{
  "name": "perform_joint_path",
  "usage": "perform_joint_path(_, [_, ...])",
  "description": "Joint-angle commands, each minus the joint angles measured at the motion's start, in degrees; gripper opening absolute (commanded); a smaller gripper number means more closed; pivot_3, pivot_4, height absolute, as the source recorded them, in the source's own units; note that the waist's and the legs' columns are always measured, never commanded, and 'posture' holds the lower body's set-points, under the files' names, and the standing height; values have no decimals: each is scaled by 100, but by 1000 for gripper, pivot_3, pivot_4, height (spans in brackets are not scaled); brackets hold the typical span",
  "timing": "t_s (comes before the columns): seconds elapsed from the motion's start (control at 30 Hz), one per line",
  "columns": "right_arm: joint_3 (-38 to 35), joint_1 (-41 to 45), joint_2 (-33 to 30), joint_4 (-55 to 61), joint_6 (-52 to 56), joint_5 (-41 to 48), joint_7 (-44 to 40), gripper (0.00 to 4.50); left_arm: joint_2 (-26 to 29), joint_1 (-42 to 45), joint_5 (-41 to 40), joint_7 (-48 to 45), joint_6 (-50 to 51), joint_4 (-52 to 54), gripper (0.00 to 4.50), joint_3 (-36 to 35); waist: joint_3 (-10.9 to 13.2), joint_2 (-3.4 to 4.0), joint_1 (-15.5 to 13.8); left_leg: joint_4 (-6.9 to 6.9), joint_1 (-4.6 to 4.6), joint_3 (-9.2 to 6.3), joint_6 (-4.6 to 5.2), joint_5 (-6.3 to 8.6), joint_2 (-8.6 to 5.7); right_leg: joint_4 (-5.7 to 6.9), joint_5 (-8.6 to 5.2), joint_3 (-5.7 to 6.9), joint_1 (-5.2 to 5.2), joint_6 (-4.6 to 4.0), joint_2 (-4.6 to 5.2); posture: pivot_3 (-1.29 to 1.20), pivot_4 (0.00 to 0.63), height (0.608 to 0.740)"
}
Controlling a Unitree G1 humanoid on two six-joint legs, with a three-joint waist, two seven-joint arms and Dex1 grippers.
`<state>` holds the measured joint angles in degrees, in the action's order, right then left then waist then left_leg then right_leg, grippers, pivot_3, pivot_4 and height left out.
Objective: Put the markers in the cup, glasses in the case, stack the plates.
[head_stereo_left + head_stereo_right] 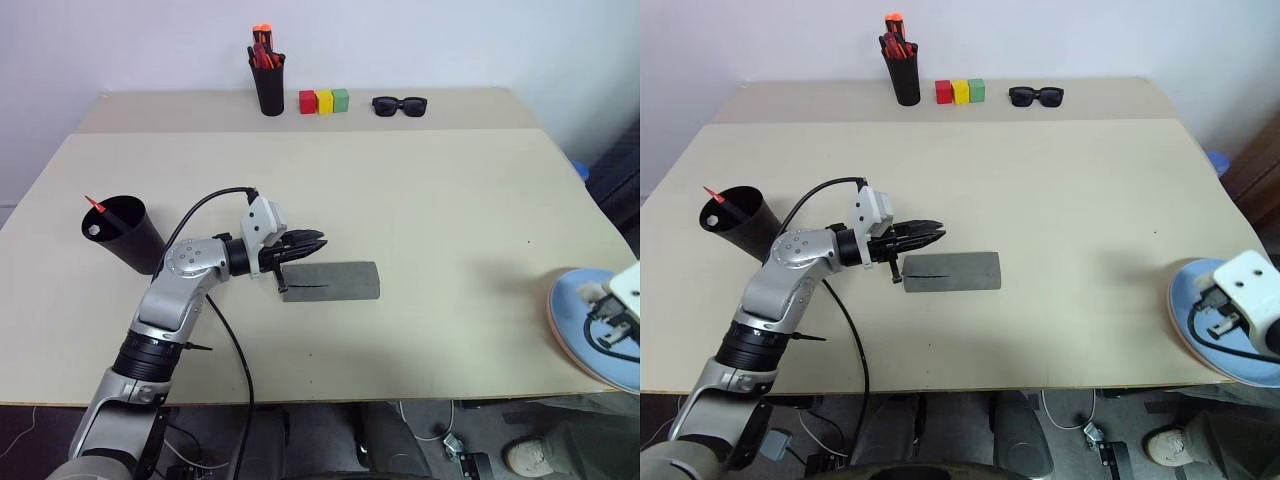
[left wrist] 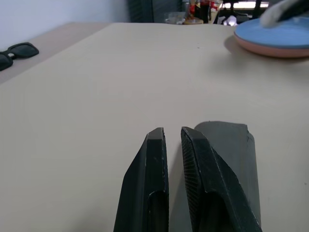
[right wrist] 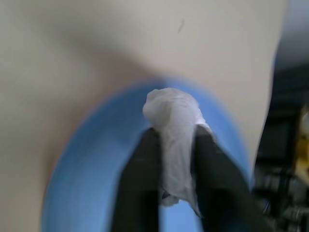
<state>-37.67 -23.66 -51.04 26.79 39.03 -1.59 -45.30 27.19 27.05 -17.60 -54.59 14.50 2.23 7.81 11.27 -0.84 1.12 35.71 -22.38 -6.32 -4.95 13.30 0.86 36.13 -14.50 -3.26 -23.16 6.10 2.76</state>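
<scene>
Left gripper (image 1: 318, 241) clenched, empty — level above the closed grey case (image 1: 332, 281). Right gripper (image 3: 175, 145) pinches a white crumpled wad (image 3: 176, 140) over the stacked plates (image 1: 1200, 320) at the table's (image 1: 420, 190) right edge. Red marker (image 1: 96, 205) stands in the cup (image 1: 130, 235).

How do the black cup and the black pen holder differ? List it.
The cup stands upright near the table's left edge; the pen holder stands upright at the back.
The cup is wide and tapered; the pen holder is narrower and also tapered.
The cup holds one slim red marker; the pen holder holds a bunch of orange-capped markers.
Both are black, open-topped containers on the same table.
</scene>
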Motion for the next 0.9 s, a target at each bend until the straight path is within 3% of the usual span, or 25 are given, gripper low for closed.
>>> perform_joint_path(0.03, [-138, 206, -63, 177, -145, -44, 155, 2956, 88, 42, 89, 72, -194, 105, 492, -155, -1, 3, 12, 3, 1, 2, 0, 0, 0, 1, 1, -2, 0, 0, 1, 0, 150, 740])
perform_joint_path(0.07, [-75, 323, -73, 193, -231, -20, 200, 3450, 136, 46, 81, 119, -144, 136, 492, -235, -1, 2, 15, 5, 2, 4, 0, 0, 0, 1, 1, -3, 1, 0, 1, 0, 150, 740])
perform_joint_path(0.3, [436, 1192, -121, -155, -898, 349, 51, 3450, 572, -649, -92, 373, 220, 917, 492, -701, -1, 5, 7, -6, 2, 3, 1, 1, 3, -1, 2, -2, -1, -4, 0, 0, 150, 740])
perform_joint_path(0.53, [1387, 2741, 481, -479, -877, 1642, -297, 3450, 843, -1997, -166, 915, 650, 1828, 492, -1491, 3, -1, 25, -7, 1, 1, 2, 1, 5, 0, 10, -2, -2, -18, 0, 0, 150, 740])
perform_joint_path(0.9, [2315, 3597, 789, -1600, -1468, 1998, -592, 3450, 971, -3178, -126, 1370, 770, 2559, 492, -2086, 3, 1, -3, -6, 0, 3, 2, 2, 4, 0, 10, -2, -4, -21, 2, 0, 150, 740])
